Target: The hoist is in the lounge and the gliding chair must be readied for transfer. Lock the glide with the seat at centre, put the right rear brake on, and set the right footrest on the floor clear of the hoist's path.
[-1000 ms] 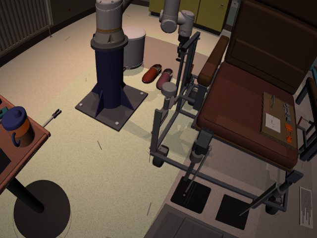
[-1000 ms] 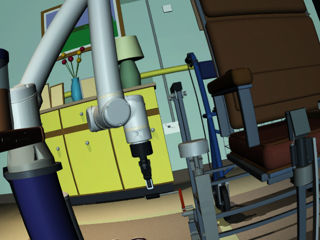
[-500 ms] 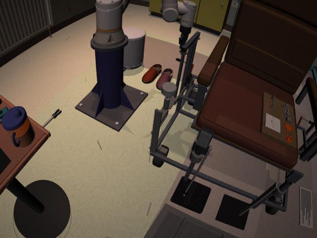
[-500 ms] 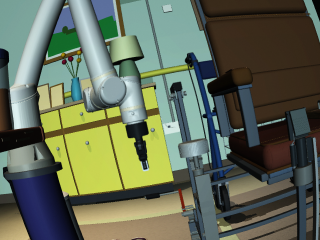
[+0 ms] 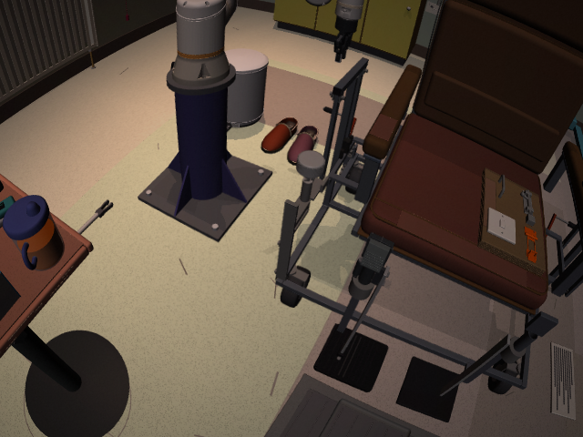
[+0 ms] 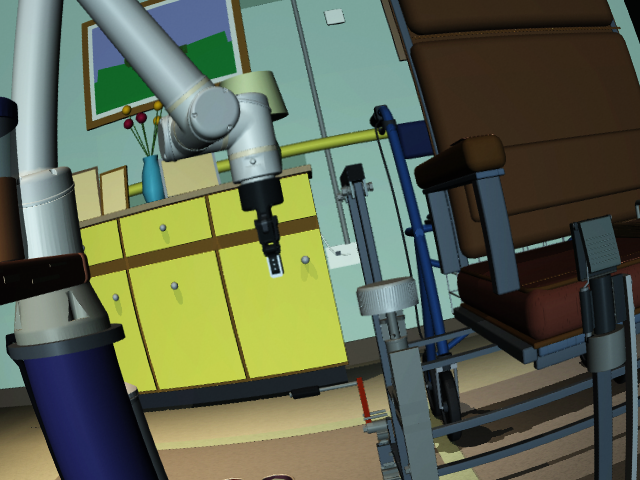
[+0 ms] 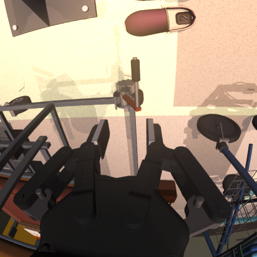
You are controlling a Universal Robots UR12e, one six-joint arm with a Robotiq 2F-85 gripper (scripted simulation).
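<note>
The red brake lever (image 7: pixel 131 102) at the chair's rear corner lies far below my gripper (image 7: pixel 124 131), beside a black-handled rod (image 7: pixel 135 70); from the second side camera the lever (image 6: pixel 363 400) stands upright near the floor. My gripper (image 6: pixel 274 264) (image 5: pixel 340 55) hangs high in the air behind the chair's side frame (image 5: pixel 346 101), open and empty. The gliding chair (image 5: pixel 452 188) has a brown seat. A grey knob (image 5: pixel 311 163) tops a post on the frame's near side. Two black footrest plates (image 5: pixel 351 357) (image 5: pixel 426 388) sit low at the front.
The upright side frame (image 6: pixel 362 232) stands just right of my gripper. Two slippers (image 5: pixel 280 134) (image 5: pixel 303 142) lie on the floor beside the robot's pedestal (image 5: pixel 202 141). A yellow cabinet (image 6: pixel 217 289) lines the wall behind, and a grey bin (image 5: pixel 247 87) stands near it.
</note>
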